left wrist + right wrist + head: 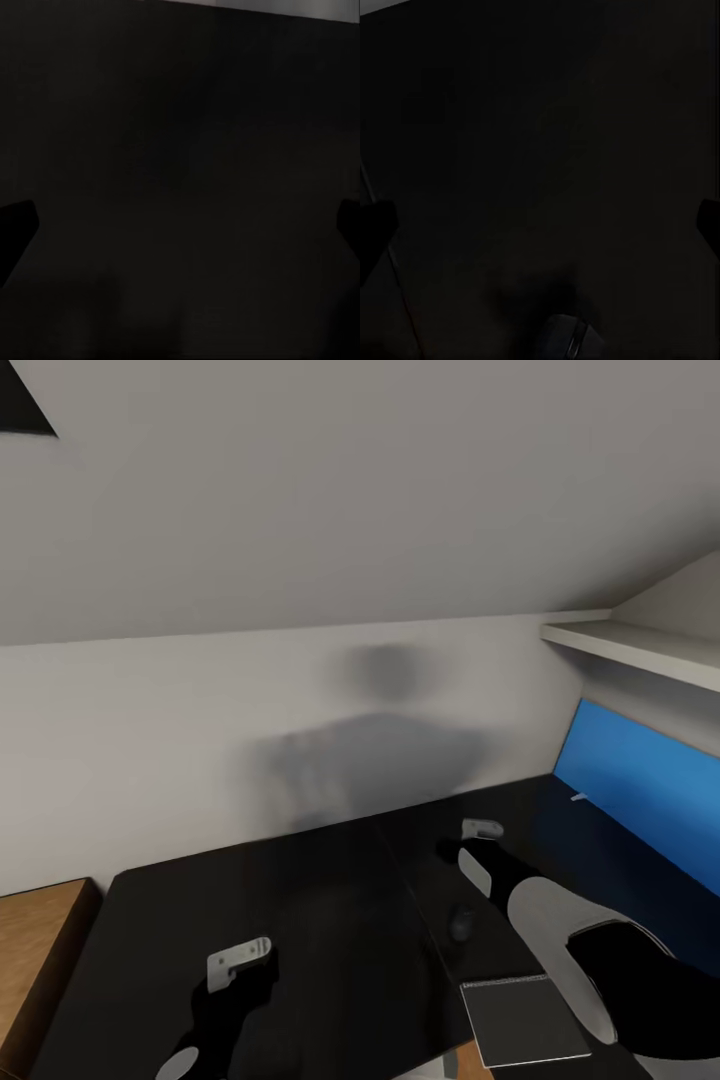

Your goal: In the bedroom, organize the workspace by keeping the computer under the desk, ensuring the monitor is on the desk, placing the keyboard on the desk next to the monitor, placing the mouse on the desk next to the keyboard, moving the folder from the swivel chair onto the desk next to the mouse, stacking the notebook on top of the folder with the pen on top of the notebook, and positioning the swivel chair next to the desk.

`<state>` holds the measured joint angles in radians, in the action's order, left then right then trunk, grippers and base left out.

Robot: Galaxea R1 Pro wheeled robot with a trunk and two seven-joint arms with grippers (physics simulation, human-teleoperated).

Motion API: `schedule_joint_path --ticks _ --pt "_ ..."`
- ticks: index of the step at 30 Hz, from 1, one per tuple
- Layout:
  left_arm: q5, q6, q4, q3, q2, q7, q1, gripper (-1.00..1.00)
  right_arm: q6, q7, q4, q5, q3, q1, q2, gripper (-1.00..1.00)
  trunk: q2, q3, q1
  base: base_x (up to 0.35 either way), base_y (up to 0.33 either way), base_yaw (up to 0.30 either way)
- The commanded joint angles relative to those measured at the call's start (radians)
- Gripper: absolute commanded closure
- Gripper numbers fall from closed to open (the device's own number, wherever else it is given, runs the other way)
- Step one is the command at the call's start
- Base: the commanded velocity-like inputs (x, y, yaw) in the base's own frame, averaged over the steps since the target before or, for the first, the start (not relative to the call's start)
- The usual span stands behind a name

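While white walls rise behind, the desk (300, 900) bears the notebook (525, 1015).

1. Home room with a work corner, rendered in simulation.
2. Black L-shaped desk (300, 920) set against plain white walls, a sloped ceiling above.
3. Blue wall panel (640, 790) along the desk's right edge, white shelf (640, 645) above it.
4. Wooden unit (40, 950) beside the desk's left edge.
5. Dark grey notebook (522, 1020) near the desk's front edge.
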<state>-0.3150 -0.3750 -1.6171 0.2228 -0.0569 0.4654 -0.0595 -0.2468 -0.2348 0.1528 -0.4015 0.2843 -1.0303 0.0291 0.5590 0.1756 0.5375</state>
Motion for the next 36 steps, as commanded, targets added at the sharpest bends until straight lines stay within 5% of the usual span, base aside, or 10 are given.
schedule_joint_path --ticks 1,15,16,36 --pt "-0.009 -0.002 -0.002 0.001 0.0 0.007 -0.005 -1.0 -0.012 -0.006 0.002 -0.009 0.003 -0.001 -0.001 -1.0 0.009 0.005 0.004 0.0 0.0 0.0" --pt "-0.009 -0.002 -0.002 0.004 0.0 0.007 -0.042 -1.0 -0.09 -0.003 0.006 -0.012 -0.076 -0.001 -0.005 -1.0 0.107 0.049 0.058 0.0 0.0 0.0" --pt "-0.009 -0.002 -0.002 0.004 0.0 0.008 -0.042 -1.0 -0.235 -0.003 0.006 -0.012 -0.143 -0.001 -0.005 -1.0 0.114 0.052 0.062 0.0 0.0 0.0" --pt "-0.009 -0.002 -0.002 0.006 0.0 0.007 -0.042 -1.0 -0.231 -0.002 0.014 -0.01 -0.142 -0.001 -0.006 -1.0 0.254 0.114 0.139 0.0 0.0 0.0"
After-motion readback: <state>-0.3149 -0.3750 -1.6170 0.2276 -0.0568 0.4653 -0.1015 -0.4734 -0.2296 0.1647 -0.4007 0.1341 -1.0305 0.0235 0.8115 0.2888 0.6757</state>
